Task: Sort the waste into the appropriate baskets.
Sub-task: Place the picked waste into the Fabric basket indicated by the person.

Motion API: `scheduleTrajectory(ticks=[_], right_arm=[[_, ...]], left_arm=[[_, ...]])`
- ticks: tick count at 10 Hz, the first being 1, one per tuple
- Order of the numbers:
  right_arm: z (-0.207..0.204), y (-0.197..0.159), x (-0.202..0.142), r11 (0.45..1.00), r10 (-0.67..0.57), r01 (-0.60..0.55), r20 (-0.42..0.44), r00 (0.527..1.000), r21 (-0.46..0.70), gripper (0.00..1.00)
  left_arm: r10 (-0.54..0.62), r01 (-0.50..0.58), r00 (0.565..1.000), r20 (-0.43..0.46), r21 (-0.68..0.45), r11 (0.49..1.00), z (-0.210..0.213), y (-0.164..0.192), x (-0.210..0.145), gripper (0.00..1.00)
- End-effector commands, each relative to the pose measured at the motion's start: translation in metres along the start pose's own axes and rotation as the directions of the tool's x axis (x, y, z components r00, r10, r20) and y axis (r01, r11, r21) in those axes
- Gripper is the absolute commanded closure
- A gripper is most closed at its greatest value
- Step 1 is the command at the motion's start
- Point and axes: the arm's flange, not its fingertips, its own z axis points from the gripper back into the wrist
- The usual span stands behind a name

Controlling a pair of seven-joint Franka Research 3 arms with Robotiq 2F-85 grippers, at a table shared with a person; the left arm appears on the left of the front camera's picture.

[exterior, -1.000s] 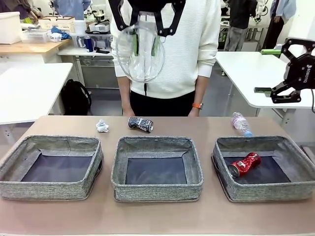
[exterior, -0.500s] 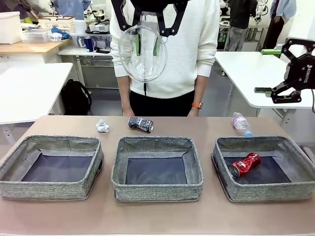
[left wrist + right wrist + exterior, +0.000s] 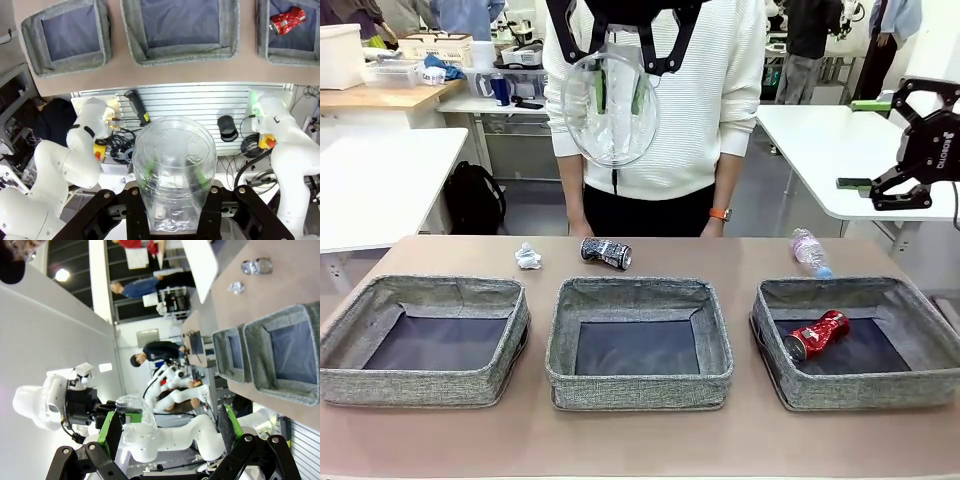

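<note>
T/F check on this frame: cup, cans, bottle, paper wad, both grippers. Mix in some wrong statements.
1. The left gripper holds the clear plastic cup up in the air. True.
2. The crushed red can lies outside every basket. False: it lies inside the right basket.
3. The right gripper is shut on the bottle. False: it is open and empty, and the bottle lies on the table behind the right basket.
4. The black-and-white can and the paper wad lie on the table, in no basket. True.
</note>
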Motion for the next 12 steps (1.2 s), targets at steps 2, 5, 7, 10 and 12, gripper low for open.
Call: scheduleTrajectory(ticks=[2,5,7,10,12], right_arm=[[-0.0032,0.0041,-0.0003,1.0,-0.02,0.02,0.007,1.0,0.023,0.0],[-0.0032,0.0041,-0.0003,1.0,-0.02,0.02,0.007,1.0,0.023,0.0],[-0.0032,0.0041,-0.0003,1.0,-0.02,0.02,0.007,1.0,0.023,0.0],[-0.0032,0.0041,-0.0003,1.0,-0.02,0.02,0.007,1.0,0.023,0.0],[-0.0032,0.0041,-0.0003,1.0,-0.02,0.02,0.007,1.0,0.023,0.0]], left_arm=[[0.006,-0.006,1.0,0.01,-0.005,1.0,-0.0021,0.0042,-0.0045,0.67],[0.006,-0.006,1.0,0.01,-0.005,1.0,-0.0021,0.0042,-0.0045,0.67],[0.006,-0.006,1.0,0.01,-0.005,1.0,-0.0021,0.0042,-0.0045,0.67],[0.006,-0.006,1.0,0.01,-0.005,1.0,-0.0021,0.0042,-0.0045,0.67],[0.006,-0.006,1.0,0.01,-0.005,1.0,-0.0021,0.0042,-0.0045,0.67]])
